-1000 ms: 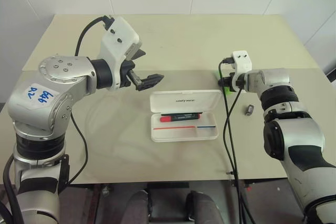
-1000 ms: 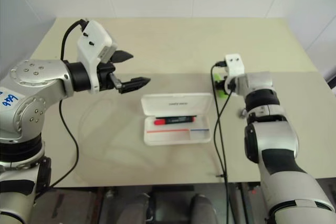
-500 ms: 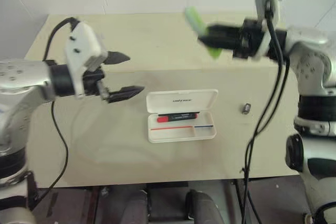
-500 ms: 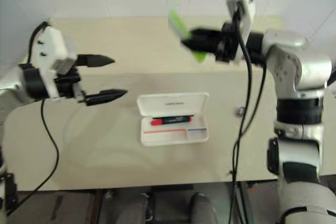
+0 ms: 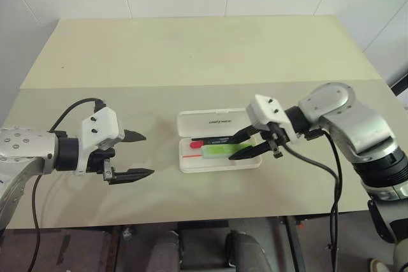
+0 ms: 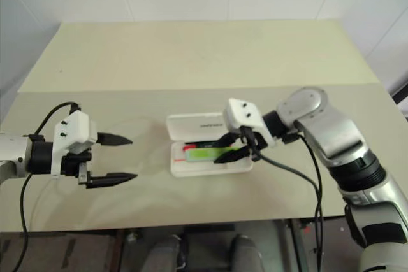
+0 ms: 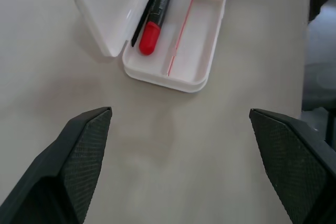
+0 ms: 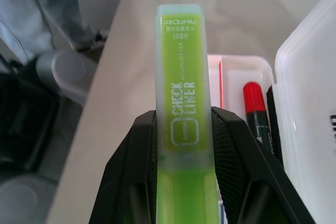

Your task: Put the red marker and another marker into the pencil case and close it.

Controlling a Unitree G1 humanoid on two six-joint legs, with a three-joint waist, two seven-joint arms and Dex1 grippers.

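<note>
Right wrist view: we are clamping the green marker (image 8: pixel 182 129) in our right gripper (image 5: pixel 245 144) over the open pencil case (image 5: pixel 220 121), left gripper (image 5: pixel 140 155) gaping.

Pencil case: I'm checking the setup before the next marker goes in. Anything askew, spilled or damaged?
Nothing stands out. The pencil case lies open and flat on the table, lid folded back, with the red marker lying straight along its tray. The green marker sits squarely in the right tool, above the tray.
</note>
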